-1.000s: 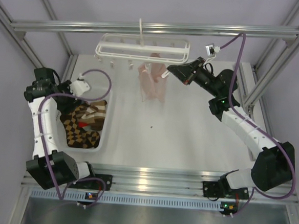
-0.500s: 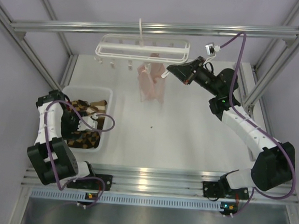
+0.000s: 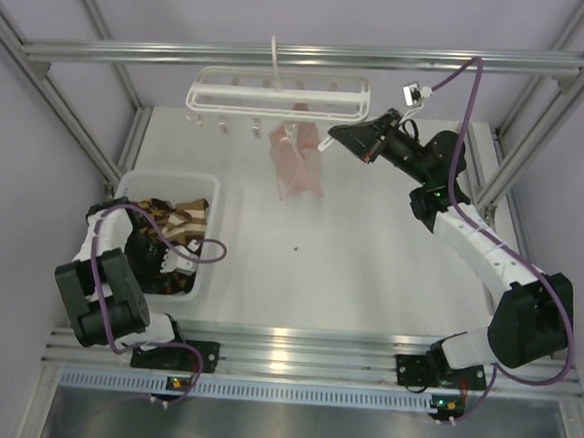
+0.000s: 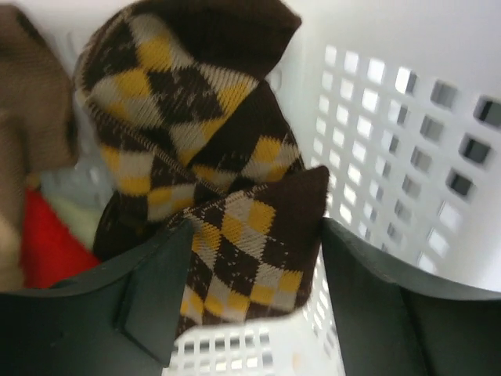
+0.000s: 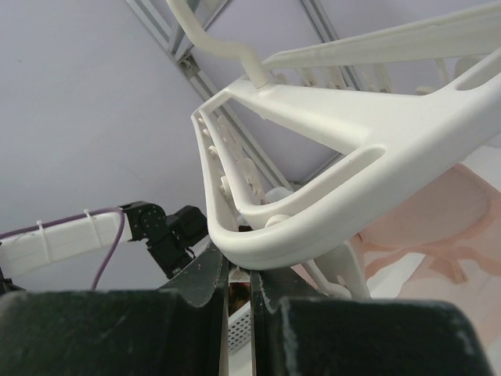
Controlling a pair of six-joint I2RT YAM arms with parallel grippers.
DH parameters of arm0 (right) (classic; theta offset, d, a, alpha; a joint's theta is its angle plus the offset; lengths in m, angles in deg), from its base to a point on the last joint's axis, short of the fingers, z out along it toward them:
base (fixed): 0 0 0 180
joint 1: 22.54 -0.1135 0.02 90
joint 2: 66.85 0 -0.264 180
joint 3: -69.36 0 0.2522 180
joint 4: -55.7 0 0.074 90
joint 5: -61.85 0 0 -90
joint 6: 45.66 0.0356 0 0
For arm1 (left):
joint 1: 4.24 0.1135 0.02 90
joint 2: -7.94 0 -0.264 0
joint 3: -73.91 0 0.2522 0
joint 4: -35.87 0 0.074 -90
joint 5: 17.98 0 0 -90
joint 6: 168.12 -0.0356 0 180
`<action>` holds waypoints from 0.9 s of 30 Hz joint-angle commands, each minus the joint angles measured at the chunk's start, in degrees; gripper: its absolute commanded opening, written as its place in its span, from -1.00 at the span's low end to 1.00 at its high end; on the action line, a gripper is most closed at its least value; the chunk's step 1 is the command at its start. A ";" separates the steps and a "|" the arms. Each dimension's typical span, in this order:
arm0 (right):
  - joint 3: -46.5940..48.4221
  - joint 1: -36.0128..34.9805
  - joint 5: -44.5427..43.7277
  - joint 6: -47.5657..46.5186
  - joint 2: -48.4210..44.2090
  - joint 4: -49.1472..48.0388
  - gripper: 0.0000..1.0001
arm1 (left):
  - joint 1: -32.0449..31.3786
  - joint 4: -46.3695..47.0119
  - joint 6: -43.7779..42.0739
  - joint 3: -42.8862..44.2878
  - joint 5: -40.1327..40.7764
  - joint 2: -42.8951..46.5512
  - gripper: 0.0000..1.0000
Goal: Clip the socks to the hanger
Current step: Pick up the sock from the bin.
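The white hanger [image 3: 278, 93] hangs by its hook from the overhead bar. My right gripper [image 3: 329, 141] is at its right end, shut on one of the small clips under the rail [image 5: 329, 117]. A pale pink sock [image 3: 296, 161] dangles from a middle clip. The brown and orange-tan argyle socks [image 3: 175, 221] lie heaped in a white basket [image 3: 166, 180] at the left. My left gripper [image 4: 246, 290] is down inside the basket, open, with a folded end of one argyle sock [image 4: 254, 243] standing between its fingers.
The basket's perforated wall [image 4: 399, 149] is close on the right of my left gripper. A tan cloth [image 4: 31, 110] and something red [image 4: 47, 243] also lie in the basket. Frame posts stand at the table's back corners. A small dark speck [image 3: 296, 247] lies mid-table.
My left arm has folded back toward its base and lowered its gripper into the near end of the basket, over the argyle socks. The right gripper has stayed at the hanger.
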 commanded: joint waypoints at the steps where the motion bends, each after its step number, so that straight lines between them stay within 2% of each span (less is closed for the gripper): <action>1: 0.79 0.55 5.19 0.30 1.19 1.49 -1.00 | 0.42 4.11 -39.94 -3.84 -2.95 -0.04 0.33; 2: 0.79 0.46 5.28 0.30 1.28 1.41 -1.00 | 0.51 4.83 -39.94 -4.54 -3.21 -0.13 0.24; 3: 0.88 0.46 5.19 0.30 1.36 1.41 -1.00 | 0.42 5.36 -39.85 -5.07 -4.69 -0.22 -0.02; 5: 1.14 0.46 5.19 0.04 1.19 1.58 -1.00 | 0.42 5.28 -39.76 -4.99 -6.02 0.04 -0.25; 6: 1.23 0.46 5.19 -0.05 1.28 1.84 -1.00 | 0.42 4.58 -39.76 -4.29 -7.07 0.22 -0.54; 8: 1.32 0.55 5.11 -0.58 1.01 2.46 -1.00 | 0.42 2.12 -39.68 -3.06 -7.87 1.44 -0.89; 9: 1.41 0.46 5.10 -0.84 1.01 2.55 -1.00 | 0.42 1.16 -39.59 -1.40 -8.22 1.97 -1.00; 12: 1.32 0.55 4.93 -1.20 0.84 2.81 -1.00 | 0.42 -4.88 -36.17 4.21 -11.90 4.00 -1.00; 17: 1.32 0.55 4.67 -1.72 0.57 3.16 -1.00 | 0.51 -13.61 -25.36 12.75 -20.26 7.42 -1.00; 21: 1.58 0.55 4.66 -2.25 0.31 3.78 -1.00 | 0.51 -13.62 -13.42 17.06 -25.45 9.53 -1.00; 23: 1.58 0.55 4.49 -2.34 0.13 3.95 -1.00 | 0.42 -8.37 -2.54 17.68 -28.68 10.85 -1.00; 24: 1.58 0.46 4.58 -2.43 0.05 3.87 -1.00 | 0.42 -6.17 6.90 17.77 -29.75 11.12 -1.00; 26: 1.58 0.55 4.40 -2.60 0.05 4.13 -1.00 | 0.34 2.00 17.83 17.86 -31.07 11.99 -1.00; 27: 1.50 0.46 4.49 -2.60 0.05 4.13 -1.00 | -0.01 5.85 29.64 17.60 -31.77 12.35 -1.00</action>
